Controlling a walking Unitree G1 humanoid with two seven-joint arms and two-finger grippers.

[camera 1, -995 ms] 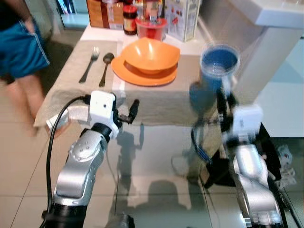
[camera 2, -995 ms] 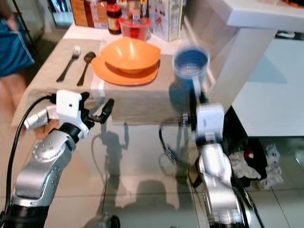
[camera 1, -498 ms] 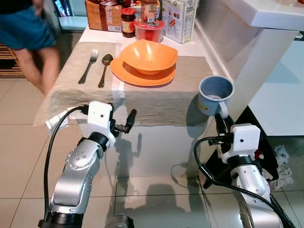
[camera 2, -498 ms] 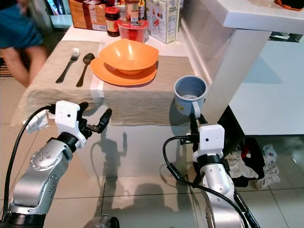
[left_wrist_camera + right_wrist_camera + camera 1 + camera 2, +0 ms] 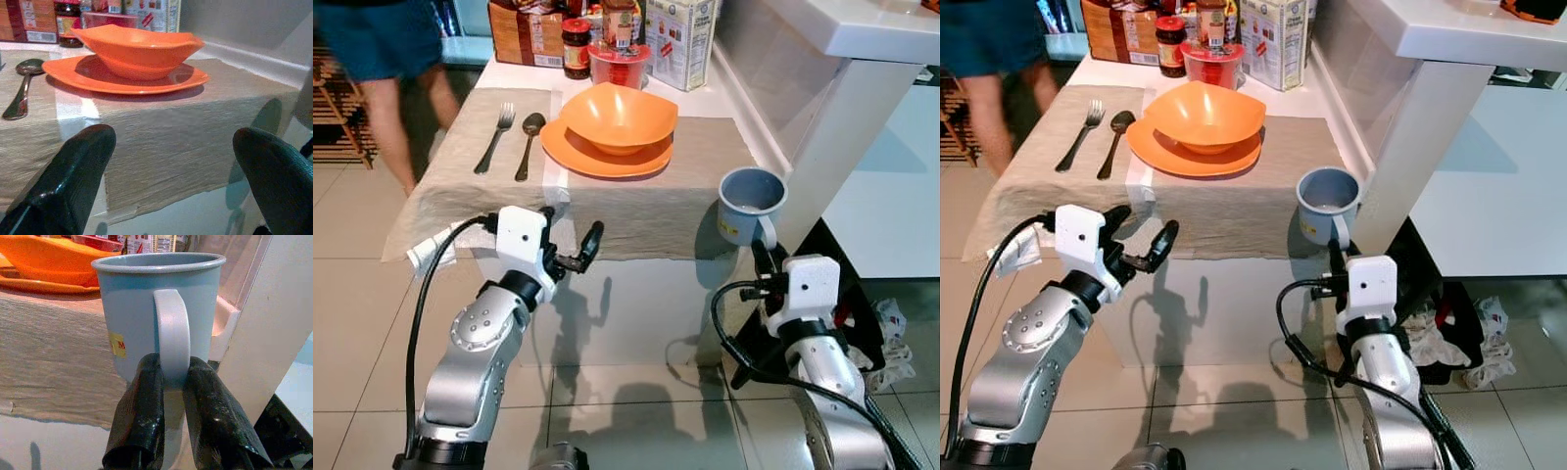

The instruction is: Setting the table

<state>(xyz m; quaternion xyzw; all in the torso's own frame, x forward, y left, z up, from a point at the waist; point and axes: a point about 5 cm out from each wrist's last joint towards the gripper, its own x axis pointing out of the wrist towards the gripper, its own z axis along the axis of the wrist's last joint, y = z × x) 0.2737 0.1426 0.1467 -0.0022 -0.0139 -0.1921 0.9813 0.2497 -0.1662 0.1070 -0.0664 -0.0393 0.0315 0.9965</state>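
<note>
The right pincer (image 5: 168, 431) is clamping the looped handle of the pale blue enamel mug (image 5: 751, 203), its two black fingers (image 5: 139, 416) pressing the handle from both sides. The mug is held upright in the air just off the near edge of the beige woven cloth runner (image 5: 636, 211), right at the near right corner of the white counter (image 5: 700, 98), at about four o'clock from the orange bowl (image 5: 619, 116). That bowl is nesting in the flat orange plate (image 5: 607, 157), centred on the runner. At nine o'clock from the plate, a metal fork (image 5: 496, 135) and a metal spoon (image 5: 529, 140) are lying side by side, handles pointing toward the robot, the spoon nearer the plate.

The left pincer (image 5: 570, 245) is hanging open and empty just in front of the runner's near edge, at about seven o'clock from the plate, its fingers (image 5: 68, 181) spread wide with nothing between them.

Along the far edge of the counter, at twelve o'clock from the bowl, a red-lidded tub (image 5: 620, 61), a dark jar with a red lid (image 5: 577, 44), a white carton (image 5: 680, 39) and a brown box (image 5: 521, 34) are standing close together. A white pillar (image 5: 847, 127) is rising just beside the mug at three o'clock. A person in blue shorts (image 5: 382, 44) is standing on the tiled floor (image 5: 347, 294) at the counter's far left.
</note>
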